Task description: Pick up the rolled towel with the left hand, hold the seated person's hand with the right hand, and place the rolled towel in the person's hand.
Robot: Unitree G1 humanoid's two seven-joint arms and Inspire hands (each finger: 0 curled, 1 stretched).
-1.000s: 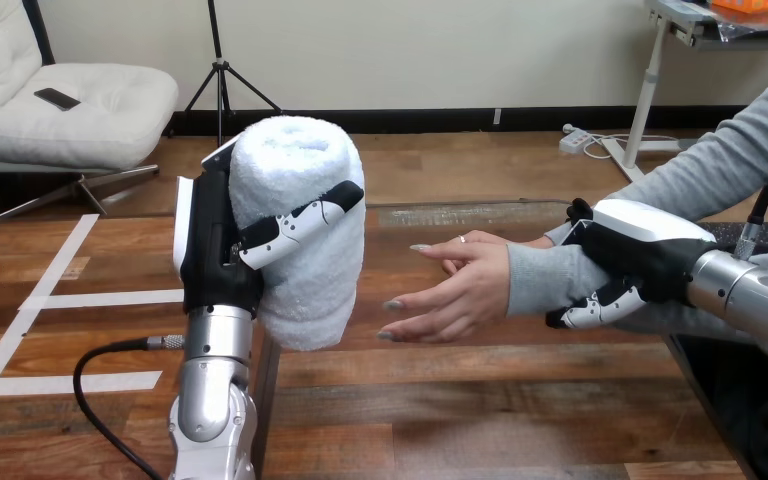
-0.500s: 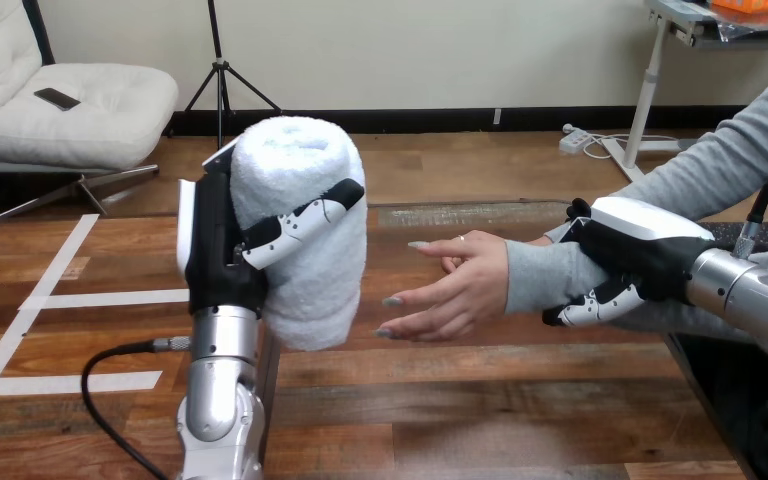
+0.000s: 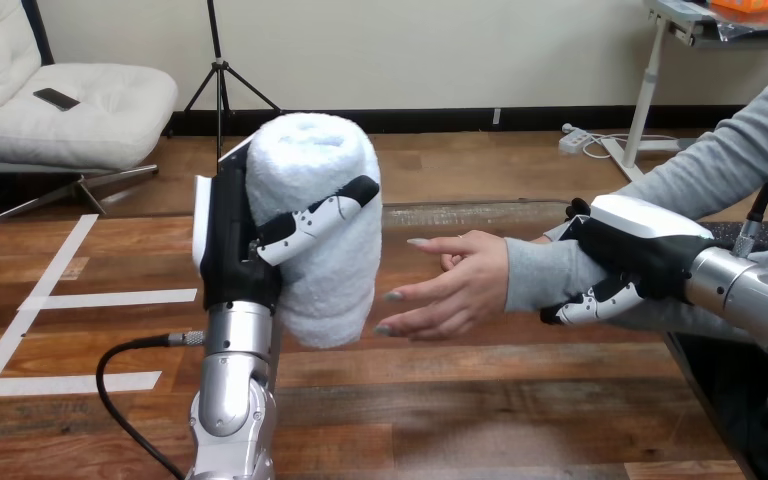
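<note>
Head view, seemingly close, over table [image 3: 480,400]

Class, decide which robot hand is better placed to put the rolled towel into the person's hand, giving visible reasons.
Left. The left hand has its fingers curled round the upright rolled towel, close beside the person's hand, which is open. The right hand is curled round the person's forearm.

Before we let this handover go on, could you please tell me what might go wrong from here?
1. The rolled towel, upright in the left hand, is bulky and close to the person's hand, whose fingertips point at it: it may jab them.
2. The right hand curls round the person's forearm, not the hand, so the palm could turn away.
3. Released early, the towel may fall ungrasped.
</note>
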